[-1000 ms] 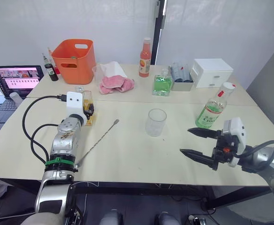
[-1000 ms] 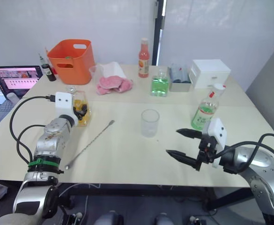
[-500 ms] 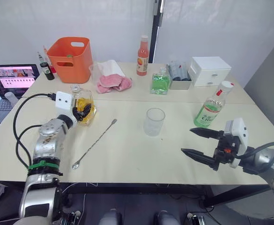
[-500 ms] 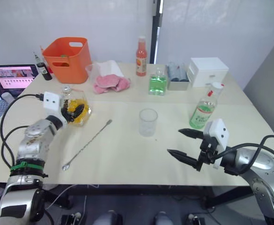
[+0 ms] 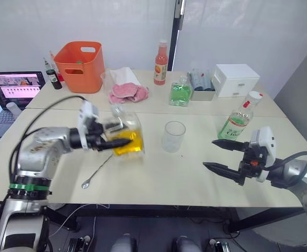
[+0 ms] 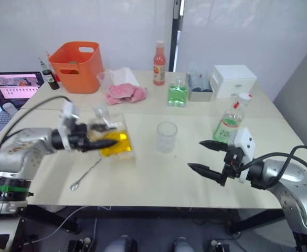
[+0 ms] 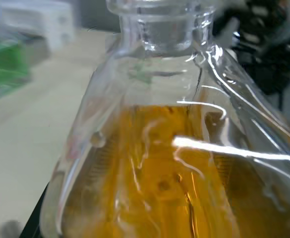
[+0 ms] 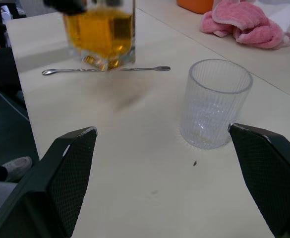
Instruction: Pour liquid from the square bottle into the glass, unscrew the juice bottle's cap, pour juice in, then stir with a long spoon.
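Observation:
My left gripper (image 5: 119, 136) is shut on the square bottle (image 5: 133, 145), which hangs above the table left of the glass (image 5: 174, 136), nearly upright, with orange-yellow liquid (image 7: 149, 188) low in it. The glass stands empty at mid-table. Under the bottle lies the long spoon (image 5: 94, 174), part of it hidden; the right wrist view shows the long spoon (image 8: 105, 70) whole. The juice bottle (image 5: 238, 124) stands at the right with its white cap (image 5: 255, 96) on. My right gripper (image 5: 210, 154) hovers open in front of the juice bottle, with nothing between its fingers (image 8: 70, 168).
Along the back stand an orange bin (image 5: 83, 60), a pink cloth (image 5: 128, 93), a tall pink-orange bottle (image 5: 160, 65), a green-tinted square bottle (image 5: 180, 93) and a white drawer box (image 5: 237, 80). A laptop (image 5: 17, 86) sits at the far left.
My left gripper has lifted the square bottle off the table and carried it right, toward the glass. The right arm has barely moved.

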Controlling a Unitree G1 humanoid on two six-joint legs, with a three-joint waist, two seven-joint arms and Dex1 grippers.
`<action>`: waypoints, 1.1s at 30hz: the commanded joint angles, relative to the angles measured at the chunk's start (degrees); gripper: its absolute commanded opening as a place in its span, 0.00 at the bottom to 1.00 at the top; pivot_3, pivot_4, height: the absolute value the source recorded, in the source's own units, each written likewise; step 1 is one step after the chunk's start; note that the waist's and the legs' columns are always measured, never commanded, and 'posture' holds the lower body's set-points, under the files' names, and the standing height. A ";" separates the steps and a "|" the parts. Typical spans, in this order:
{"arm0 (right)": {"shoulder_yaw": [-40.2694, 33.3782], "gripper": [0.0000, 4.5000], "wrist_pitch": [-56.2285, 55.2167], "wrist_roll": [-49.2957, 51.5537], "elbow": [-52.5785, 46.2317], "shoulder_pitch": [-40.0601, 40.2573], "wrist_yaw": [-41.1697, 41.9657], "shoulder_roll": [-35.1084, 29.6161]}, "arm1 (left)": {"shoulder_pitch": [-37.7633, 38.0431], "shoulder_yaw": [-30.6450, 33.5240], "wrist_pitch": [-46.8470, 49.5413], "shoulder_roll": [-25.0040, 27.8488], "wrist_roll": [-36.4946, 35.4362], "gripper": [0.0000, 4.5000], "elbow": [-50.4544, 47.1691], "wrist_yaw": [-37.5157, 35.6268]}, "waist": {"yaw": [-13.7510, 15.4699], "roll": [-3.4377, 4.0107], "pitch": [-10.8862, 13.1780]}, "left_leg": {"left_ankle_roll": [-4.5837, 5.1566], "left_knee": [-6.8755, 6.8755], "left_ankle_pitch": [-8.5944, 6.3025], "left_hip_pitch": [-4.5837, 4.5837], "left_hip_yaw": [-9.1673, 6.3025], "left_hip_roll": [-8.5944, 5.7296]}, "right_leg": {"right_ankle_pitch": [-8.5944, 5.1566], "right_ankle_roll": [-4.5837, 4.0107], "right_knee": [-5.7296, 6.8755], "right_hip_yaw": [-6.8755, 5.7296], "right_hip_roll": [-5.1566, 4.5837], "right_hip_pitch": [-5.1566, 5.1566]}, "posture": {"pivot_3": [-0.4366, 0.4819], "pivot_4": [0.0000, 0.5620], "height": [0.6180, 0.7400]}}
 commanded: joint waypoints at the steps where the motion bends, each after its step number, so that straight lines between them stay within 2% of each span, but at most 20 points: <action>1: -1.47 1.00 -0.84 0.07 -0.87 -0.89 0.33 -0.85 | -1.61 -0.69 -5.38 -2.64 1.25 0.63 -2.12 -0.69 | 0.05 -0.01 0.01 | 0.00 0.01 0.00 -0.01 0.00 0.00 | 0.00 0.00 0.01 -0.01 0.00 -0.01 | 0.48 0.27 0.79; 5: -1.64 1.00 -0.43 0.31 -1.36 -0.86 0.05 -0.95 | -0.94 -3.17 -9.94 -6.23 4.14 0.63 -0.72 -0.75 | 0.04 0.00 0.01 | 0.00 0.05 0.00 -0.03 -0.03 0.00 | 0.00 0.00 0.01 0.00 0.00 0.00 | 0.48 0.27 0.79; 17: -0.98 1.00 0.17 0.31 -1.12 -2.25 -0.29 -0.99 | -0.41 -6.46 -24.09 -10.36 12.50 0.63 7.10 -1.61 | 0.18 0.02 0.01 | 0.01 0.05 0.00 -0.01 -0.04 -0.01 | 0.00 0.00 0.01 0.02 -0.01 0.02 | 0.48 0.27 0.79; 23: -0.62 1.00 0.12 0.02 -0.75 -2.95 -0.56 -0.78 | 0.05 -5.71 -25.05 -11.22 11.53 0.63 9.04 -2.00 | 0.33 0.08 -0.03 | 0.01 0.09 0.01 0.09 -0.06 -0.03 | 0.01 0.01 0.03 0.01 -0.03 0.15 | 0.48 0.27 0.79; 25: -0.50 1.00 0.02 -0.11 -0.57 -3.09 -0.59 -0.77 | 0.02 -5.40 -24.91 -11.27 11.40 0.86 9.16 -1.82 | 0.30 0.10 -0.04 | 0.01 0.09 0.01 0.10 -0.06 -0.02 | 0.01 0.01 0.05 0.01 -0.03 0.14 | 0.48 0.27 0.79; 27: -0.43 1.00 -0.02 -0.16 -0.57 -3.13 -0.65 -0.74 | -0.01 -5.22 -24.36 -11.11 11.17 0.99 9.01 -2.16 | 0.21 0.10 -0.04 | 0.01 0.09 0.01 0.09 -0.06 -0.02 | 0.01 0.01 0.06 0.01 -0.03 0.13 | 0.48 0.27 0.79; 31: -0.42 1.00 0.03 -0.15 -0.66 -3.11 -0.74 -0.69 | -0.57 -4.46 -20.16 -10.19 9.57 1.00 6.86 -2.35 | 0.13 0.11 -0.04 | 0.01 0.09 0.01 0.09 -0.06 -0.01 | 0.01 0.01 0.07 0.01 -0.03 0.11 | 0.48 0.27 0.79; 33: -0.53 1.00 0.02 -0.15 -0.79 -2.78 -0.72 -0.59 | -1.39 -3.66 -14.55 -9.00 6.96 1.00 4.17 -3.06 | 0.08 0.11 -0.04 | 0.01 0.09 0.01 0.09 -0.06 -0.01 | 0.01 0.01 0.07 0.01 -0.02 0.10 | 0.48 0.27 0.79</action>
